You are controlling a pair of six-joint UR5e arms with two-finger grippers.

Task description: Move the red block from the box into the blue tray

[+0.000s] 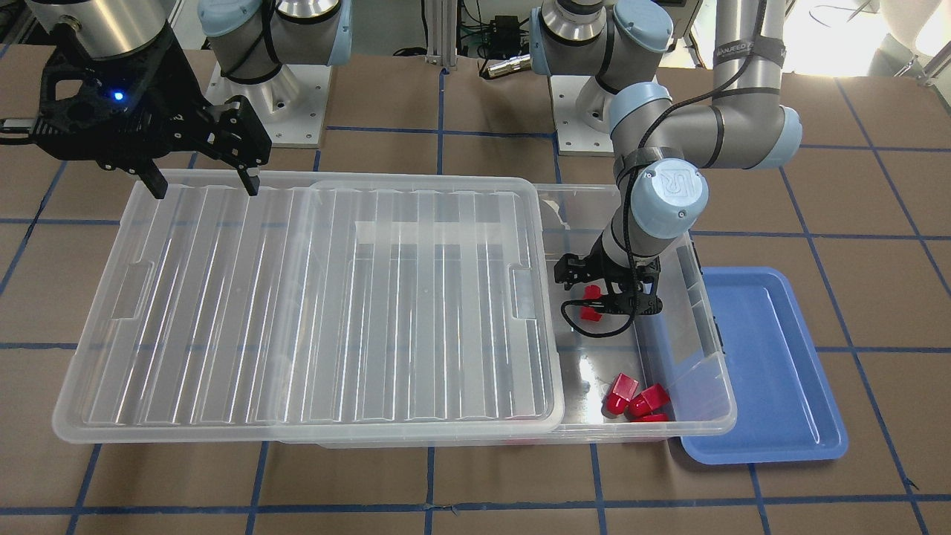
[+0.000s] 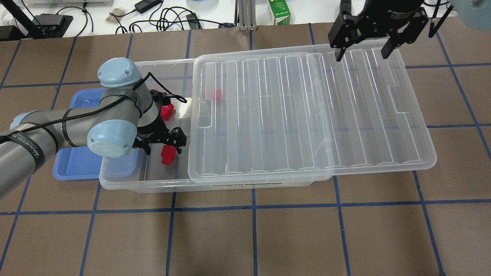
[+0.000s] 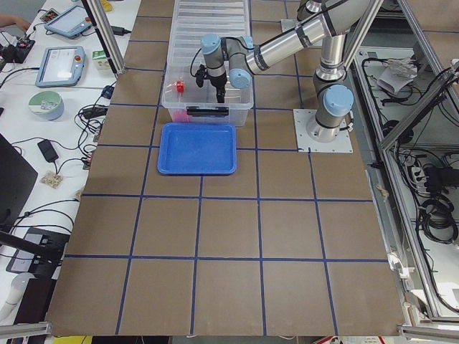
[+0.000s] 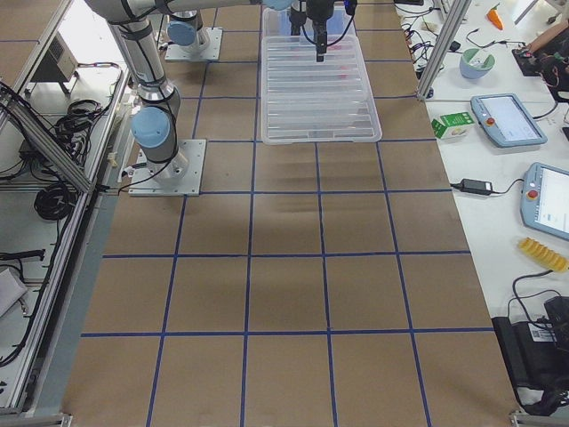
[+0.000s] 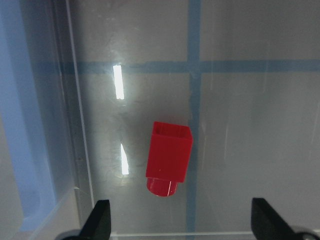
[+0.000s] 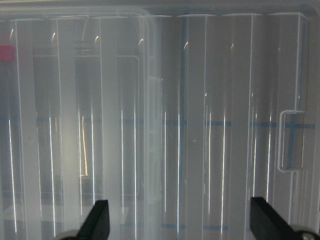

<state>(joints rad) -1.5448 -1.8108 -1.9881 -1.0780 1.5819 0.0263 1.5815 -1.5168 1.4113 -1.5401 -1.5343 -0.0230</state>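
Observation:
The red block point(image 5: 169, 162) lies on the floor of the clear box point(image 2: 145, 184), at its uncovered end, stub end towards the wrist camera. It also shows in the overhead view point(image 2: 167, 155) and the front view point(image 1: 591, 316). My left gripper point(image 5: 183, 222) is open, reaches down inside the box point(image 1: 713, 416) and hovers over the block, fingers apart on either side, not touching it. The same gripper shows in the overhead view point(image 2: 163, 143) and the front view point(image 1: 605, 293). The blue tray point(image 1: 765, 371) lies empty against the box's end, partly under my left arm point(image 2: 76, 165). My right gripper point(image 2: 360, 50) is open above the lid.
The ribbed clear lid point(image 1: 312, 312) is slid sideways and covers most of the box. Other red pieces point(image 1: 631, 397) lie at the box's far corner; one point(image 2: 213, 95) shows through the lid. The box wall point(image 5: 75, 125) stands between block and tray point(image 5: 20, 125).

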